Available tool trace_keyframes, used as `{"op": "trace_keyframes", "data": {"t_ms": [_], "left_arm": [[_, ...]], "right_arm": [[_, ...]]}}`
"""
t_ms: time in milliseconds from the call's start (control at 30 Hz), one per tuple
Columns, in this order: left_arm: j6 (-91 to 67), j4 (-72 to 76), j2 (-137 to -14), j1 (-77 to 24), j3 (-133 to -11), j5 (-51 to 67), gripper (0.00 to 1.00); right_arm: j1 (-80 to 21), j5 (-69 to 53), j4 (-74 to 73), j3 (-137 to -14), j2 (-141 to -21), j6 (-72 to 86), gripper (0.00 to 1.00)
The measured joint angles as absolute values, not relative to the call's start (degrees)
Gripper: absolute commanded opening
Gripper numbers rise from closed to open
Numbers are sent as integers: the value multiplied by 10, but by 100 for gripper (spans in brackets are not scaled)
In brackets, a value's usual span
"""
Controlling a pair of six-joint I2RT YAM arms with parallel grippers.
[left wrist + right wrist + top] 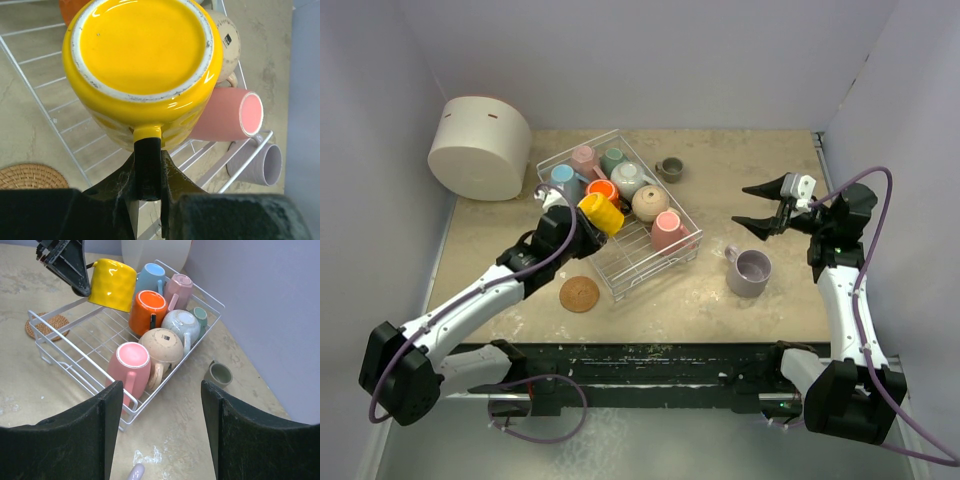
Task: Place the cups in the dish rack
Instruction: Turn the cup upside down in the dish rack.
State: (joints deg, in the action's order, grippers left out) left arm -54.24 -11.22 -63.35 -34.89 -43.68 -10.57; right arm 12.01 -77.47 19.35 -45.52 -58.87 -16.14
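Yellow cup (142, 65) hangs tipped on its side with its base toward the left wrist camera. Its handle is pinched between the fingers of the left gripper (147, 165), above the 9 o'clock side of the dish rack (632, 255). Behind that claw the left arm reaches low from its base toward 1 o'clock in the top view. Lying in the rack are the orange cup (601, 189), white cup (628, 180), beige cup (650, 203) and pink cup (667, 230), among others. The right gripper (742, 205) is empty, jaws apart, pointing to 9 o'clock; its forearm rises toward 12 with the wrist bent left. The lilac cup (750, 272) stands upright on the table (770, 160) at that claw's 6 o'clock. The olive-grey cup (670, 168) sits on the table at the rack's 1 o'clock.
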Motion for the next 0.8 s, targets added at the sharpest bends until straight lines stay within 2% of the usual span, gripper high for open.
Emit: {"op": "trace_keyframes", "data": {"t_ms": [200,400,800], "left_arm": [[-519,-155,-670,-379,-487,-183,0],[-525,-218,-723,-471,-552,-304,0],[-583,-306,-790,-496,-596,-410,0]], "right_arm": [[120,-775,194,-455,-589,-162,66],[120,-775,194,-455,-589,-162,66],[120,-775,194,-455,-589,-163,66]]}}
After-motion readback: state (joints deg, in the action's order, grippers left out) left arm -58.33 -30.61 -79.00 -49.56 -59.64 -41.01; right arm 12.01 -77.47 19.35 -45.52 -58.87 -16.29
